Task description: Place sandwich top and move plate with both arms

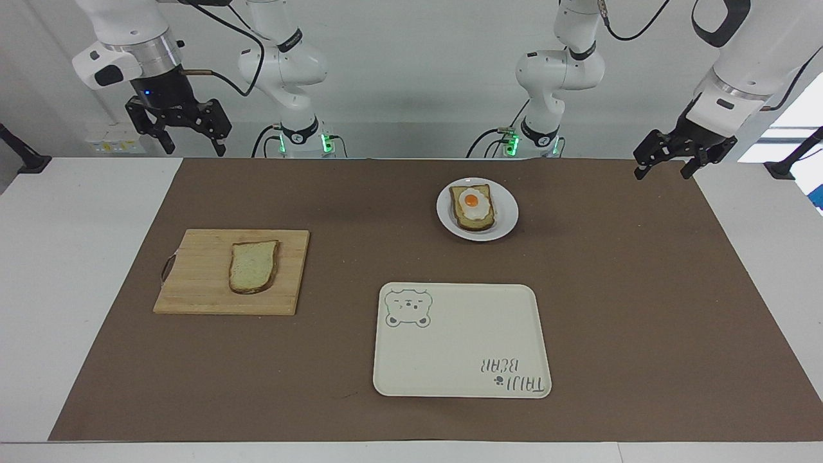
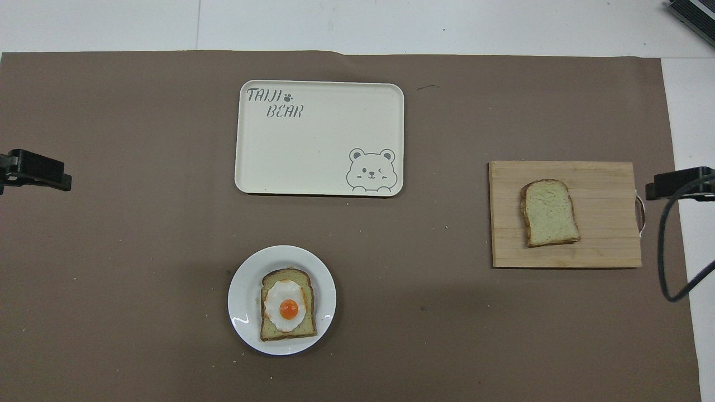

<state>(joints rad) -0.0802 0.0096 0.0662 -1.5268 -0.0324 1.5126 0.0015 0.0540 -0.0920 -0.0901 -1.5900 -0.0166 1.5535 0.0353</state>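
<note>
In the facing view the right gripper (image 1: 178, 133) hung at the upper left of the frame, raised over the table's edge, its fingers spread apart and empty. The left gripper (image 1: 669, 162) hung at the upper right, over the corner of the brown mat (image 1: 643, 289), fingers likewise apart and holding nothing. The sandwich top (image 1: 253, 266) lay flat on the wooden cutting board (image 1: 199, 283) at middle left. The plate (image 1: 506, 215) sat upper centre, carrying the egg-topped slice (image 1: 473, 207). The cream bear tray (image 1: 460, 347) lay lower centre, just below the plate. In the overhead view the sandwich top (image 2: 549, 213) appeared at middle right and the plate (image 2: 243, 301) at lower centre
</note>
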